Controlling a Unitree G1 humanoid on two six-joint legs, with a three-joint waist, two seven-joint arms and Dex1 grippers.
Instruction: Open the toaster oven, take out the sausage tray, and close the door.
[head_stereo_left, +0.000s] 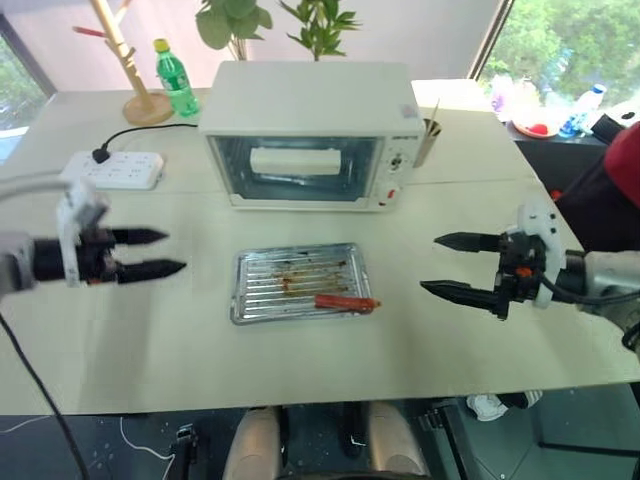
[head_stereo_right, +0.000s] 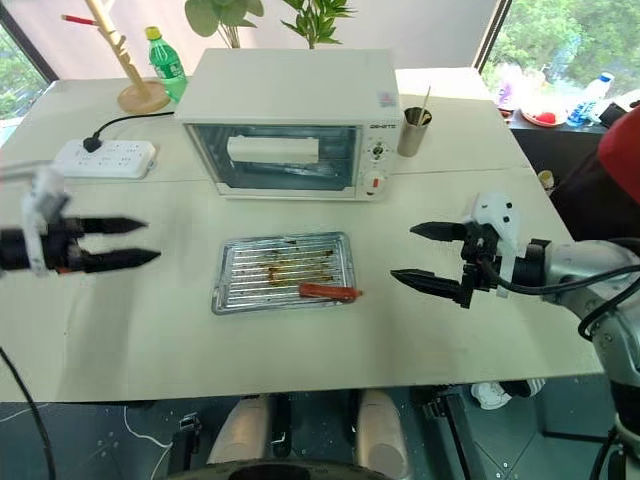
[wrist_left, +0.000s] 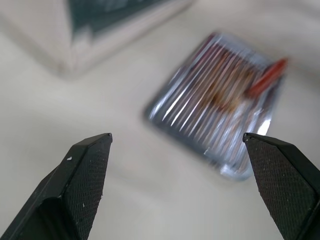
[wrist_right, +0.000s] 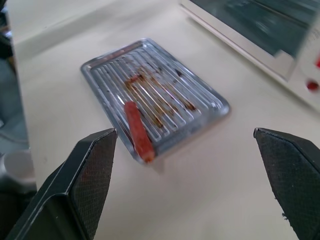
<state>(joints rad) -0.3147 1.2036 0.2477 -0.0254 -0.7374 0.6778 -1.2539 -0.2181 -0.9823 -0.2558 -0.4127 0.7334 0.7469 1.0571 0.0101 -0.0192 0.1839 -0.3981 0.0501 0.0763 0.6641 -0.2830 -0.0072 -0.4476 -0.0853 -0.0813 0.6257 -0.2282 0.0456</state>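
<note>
So your shallow silver metal sausage tray (head_stereo_left: 300, 284) with the ridged bottom is sitting flat on the pale cream bench (head_stereo_left: 180, 330), just in front of the white boxy toaster oven (head_stereo_left: 310, 130) and apart from it. You can see greasy brown streaks across the ridges, and the one thin red sausage (head_stereo_left: 346, 301) lies along the tray's near edge toward its right corner.

The oven's clear glass door (head_stereo_left: 296, 168) with the white bar handle looks shut, upright against the front. Knobs and a red switch are on the right panel.

Your left gripper (head_stereo_left: 160, 252) hangs above the bench well to the left of the tray, its black fingers (wrist_left: 82, 175) spread wide with nothing between them. Your right gripper (head_stereo_left: 448, 265) is off to the right of the tray, fingers (wrist_right: 85, 180) spread just as wide and holding nothing. Both point inward toward the tray, neither touching it.

To the left of the oven you've got a green plastic bottle (head_stereo_left: 176, 78), a wooden stand (head_stereo_left: 135, 70), and a white power strip (head_stereo_left: 115, 169) with a black plug in it, and there's a metal cup (head_stereo_right: 412, 130) beside the oven's right side.
</note>
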